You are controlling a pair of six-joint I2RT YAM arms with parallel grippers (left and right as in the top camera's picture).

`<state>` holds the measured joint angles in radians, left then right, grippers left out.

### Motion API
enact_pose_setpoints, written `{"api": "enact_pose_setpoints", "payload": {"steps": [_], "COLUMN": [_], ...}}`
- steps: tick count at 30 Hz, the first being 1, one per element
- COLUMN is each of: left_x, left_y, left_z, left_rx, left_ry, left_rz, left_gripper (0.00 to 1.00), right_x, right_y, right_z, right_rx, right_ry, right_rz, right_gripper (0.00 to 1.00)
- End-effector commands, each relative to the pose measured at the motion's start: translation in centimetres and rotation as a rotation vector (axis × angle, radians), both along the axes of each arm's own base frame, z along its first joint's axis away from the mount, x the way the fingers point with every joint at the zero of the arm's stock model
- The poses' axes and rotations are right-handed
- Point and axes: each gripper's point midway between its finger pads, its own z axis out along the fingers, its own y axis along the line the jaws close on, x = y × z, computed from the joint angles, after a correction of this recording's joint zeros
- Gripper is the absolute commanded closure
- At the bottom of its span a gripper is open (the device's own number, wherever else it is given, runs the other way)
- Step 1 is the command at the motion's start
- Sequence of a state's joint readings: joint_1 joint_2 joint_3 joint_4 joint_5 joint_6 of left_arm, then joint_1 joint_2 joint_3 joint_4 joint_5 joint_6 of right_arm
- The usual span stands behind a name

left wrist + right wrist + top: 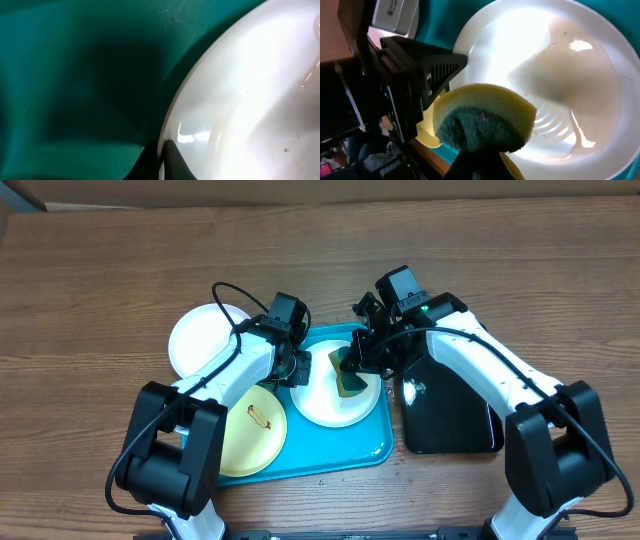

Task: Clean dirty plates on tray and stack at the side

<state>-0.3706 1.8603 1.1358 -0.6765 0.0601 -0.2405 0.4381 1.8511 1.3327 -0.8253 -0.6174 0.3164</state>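
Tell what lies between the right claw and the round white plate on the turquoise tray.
A yellow sponge with a dark green scouring face, gripped by the right claw, over that white plate; the right wrist view shows it.

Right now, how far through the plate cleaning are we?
Done, it seems: the left white plate sits off the tray, no smears visible. In hand: the left claw pinches the middle white plate at its rim while the right claw holds a sponge over it. Left: the yellow-green plate shows a brown smear; nothing is stacked yet.
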Motion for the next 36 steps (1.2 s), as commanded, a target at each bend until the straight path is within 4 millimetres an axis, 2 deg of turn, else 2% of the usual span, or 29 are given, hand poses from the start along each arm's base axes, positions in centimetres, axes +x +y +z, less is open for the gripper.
{"api": "enact_pose_setpoints", "payload": {"steps": [1, 3, 10, 14, 18, 21, 27, 36], "left_x": [-1.0, -1.0, -1.2, -1.3, -1.3, -1.4, -1.5, -1.5], "left_y": [0.5, 0.6, 0.6, 0.6, 0.7, 0.7, 0.7, 0.7], "left_z": [-1.1, -1.1, -1.1, -1.1, -1.1, -1.1, -1.1, -1.1], "left_rx": [0.022, 0.022, 0.015, 0.015, 0.016, 0.018, 0.018, 0.018], "left_ry": [0.042, 0.042, 0.055, 0.056, 0.059, 0.063, 0.064, 0.064], "left_rz": [0.011, 0.013, 0.015, 0.015, 0.015, 0.015, 0.015, 0.015], "left_gripper": [0.96, 0.96, 0.96, 0.96, 0.96, 0.96, 0.96, 0.96], "right_x": [-0.4, -0.6, -0.7, -1.0, -1.2, -1.4, -1.8, -1.7], "right_y": [0.8, 1.3, 1.4, 2.2, 1.0, 1.1, 2.4, 2.5], "right_z": [0.0, 0.0, -1.8, -1.6, -4.1, -5.0, -4.3, -4.2], "right_rx": [0.08, 0.122, 0.158, 0.219, 0.115, 0.136, 0.273, 0.278], "right_ry": [0.044, 0.045, 0.029, 0.026, 0.06, 0.054, 0.034, 0.032], "right_rz": [-0.004, 0.009, -0.008, 0.007, -0.085, -0.097, -0.064, -0.07], "right_gripper": [0.96, 0.96, 0.96, 0.96, 0.96, 0.96, 0.96, 0.96]}}
